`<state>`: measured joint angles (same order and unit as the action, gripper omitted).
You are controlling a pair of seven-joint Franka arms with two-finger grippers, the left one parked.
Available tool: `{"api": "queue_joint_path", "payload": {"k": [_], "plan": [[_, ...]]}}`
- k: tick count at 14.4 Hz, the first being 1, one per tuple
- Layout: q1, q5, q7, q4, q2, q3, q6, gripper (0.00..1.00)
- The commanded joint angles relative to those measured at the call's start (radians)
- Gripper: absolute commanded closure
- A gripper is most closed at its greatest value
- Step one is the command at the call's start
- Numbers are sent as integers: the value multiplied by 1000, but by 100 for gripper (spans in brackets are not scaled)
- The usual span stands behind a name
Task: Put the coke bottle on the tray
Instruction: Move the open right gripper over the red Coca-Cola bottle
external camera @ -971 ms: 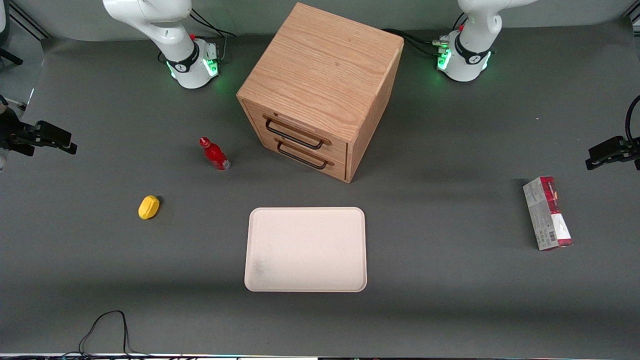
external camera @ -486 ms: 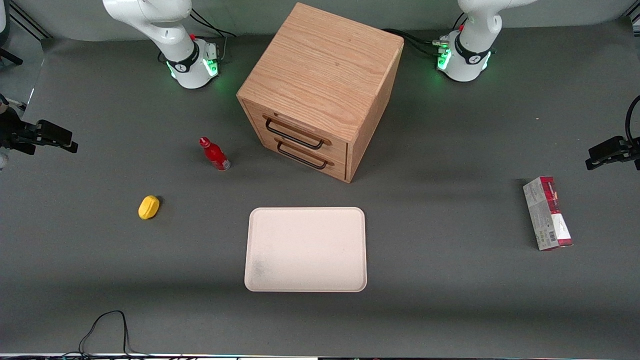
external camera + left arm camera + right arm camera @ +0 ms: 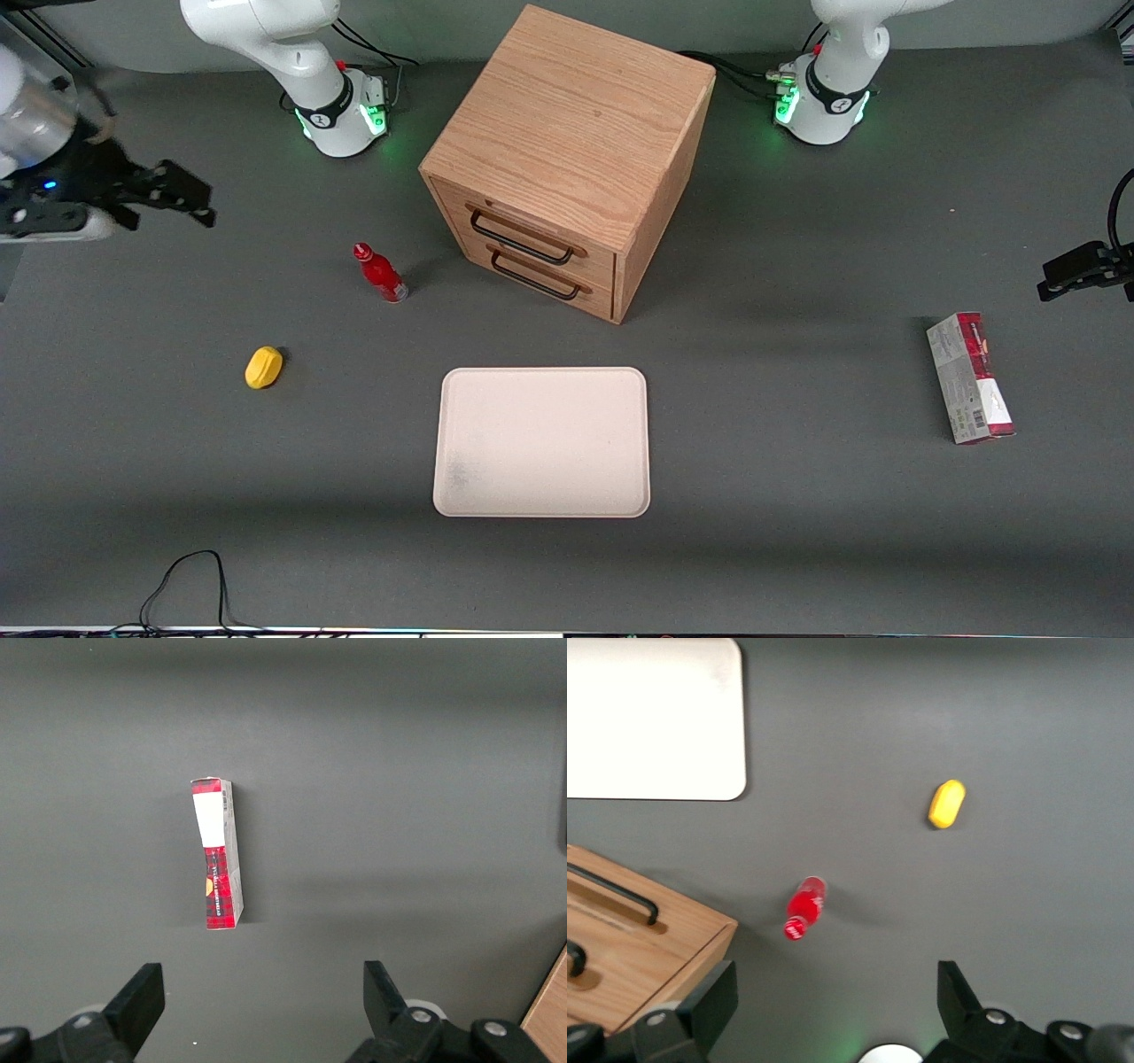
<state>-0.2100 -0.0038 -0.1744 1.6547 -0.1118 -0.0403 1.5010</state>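
Note:
The coke bottle (image 3: 379, 273), small and red with a red cap, stands on the grey table beside the wooden drawer cabinet (image 3: 567, 159). It also shows in the right wrist view (image 3: 804, 907). The pale beige tray (image 3: 542, 441) lies flat, nearer the front camera than the cabinet; one corner shows in the right wrist view (image 3: 651, 718). My right gripper (image 3: 168, 197) hangs open and empty high above the working arm's end of the table, well apart from the bottle. In the wrist view (image 3: 833, 997) its two fingers stand wide apart with nothing between them.
A yellow lemon-like lump (image 3: 264, 367) lies nearer the front camera than the bottle, toward the working arm's end. A red-and-grey carton (image 3: 969, 377) lies toward the parked arm's end. A black cable (image 3: 186, 585) loops at the table's front edge.
My right gripper has swung up and in over the table toward the bottle. The bottle, tray and other objects have not moved.

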Motion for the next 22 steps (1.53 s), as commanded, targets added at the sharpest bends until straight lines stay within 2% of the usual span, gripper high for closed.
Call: {"api": "queue_joint_path", "payload": {"k": [1,5,10,15,22], "plan": [[-60,1,-80,207,-142,-9,114,0],[-130,-1,-99,423,-264,-7,228,0],[-209,-1,-86,514,-286,-10,246,0],[-207,-1,-89,597,-226,-18,363,0],[-207,-1,-91,786,-160,-18,622,0]]}}
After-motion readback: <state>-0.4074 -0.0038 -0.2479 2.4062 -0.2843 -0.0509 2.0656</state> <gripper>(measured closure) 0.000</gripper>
